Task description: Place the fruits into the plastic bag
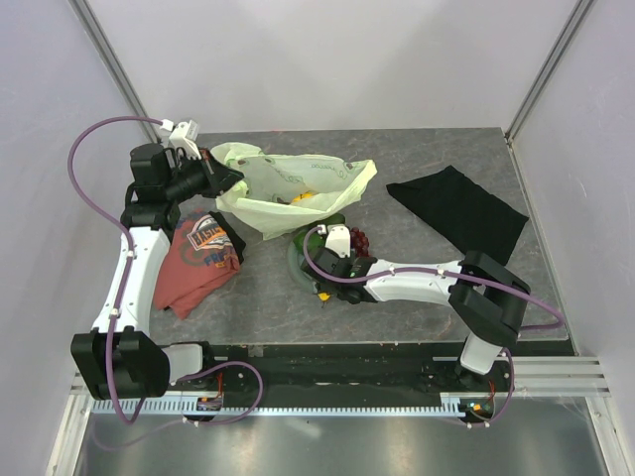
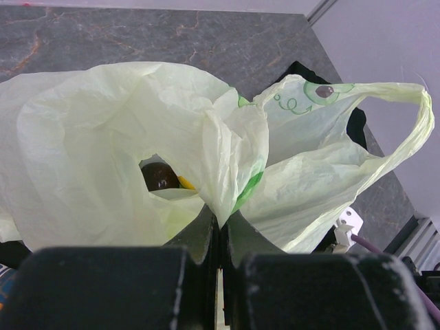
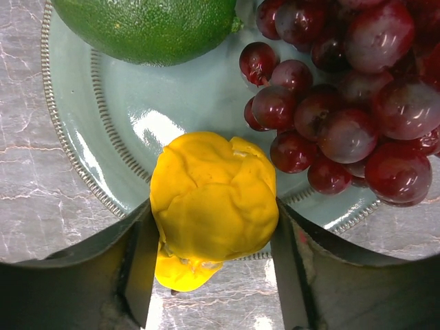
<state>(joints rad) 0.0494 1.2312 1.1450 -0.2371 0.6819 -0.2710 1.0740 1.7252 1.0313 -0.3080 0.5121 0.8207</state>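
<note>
Four fruits on the plate: a yellow moulded toy pear (image 3: 213, 199), two green fruits and a dark red grape bunch (image 3: 344, 89) lie on the round grey-green plate (image 3: 103, 158). The pear sits at the rim, overhanging the grey marbled table (image 3: 41, 206).
Two fruits in the bag: a dark purple-brown plum (image 2: 159, 177) and a sliver of a yellow-orange round fruit (image 2: 185, 183) show through the mouth of the pale green crinkly plastic bag (image 2: 89, 124).
Right gripper (image 3: 212, 216): its jaws stand either side of the pear, both pads touching its flanks at the widest part, which reads as a grip on the pear. Whether the pear has left the plate I cannot tell.
Left gripper (image 2: 218, 227): it is clamped tight on a pinch of the bag's rim, holding the mouth up and open just beyond the plate.
How the pear will handle: it is probably light and hollow, with a smooth skin. Dents in its surface suggest it gives under pressure, so a hard squeeze could deform it or squirt it out.
Where to hold: across the fat belly, pads square to the sides, not on the narrow end.
How the bag will handle: it is thin, limp film, likely to sag or fold shut if the pinched rim drops. The pear should go in from above, through the opening.
Risk: the grapes lie just beside the finger nearest them and could be nudged.
</note>
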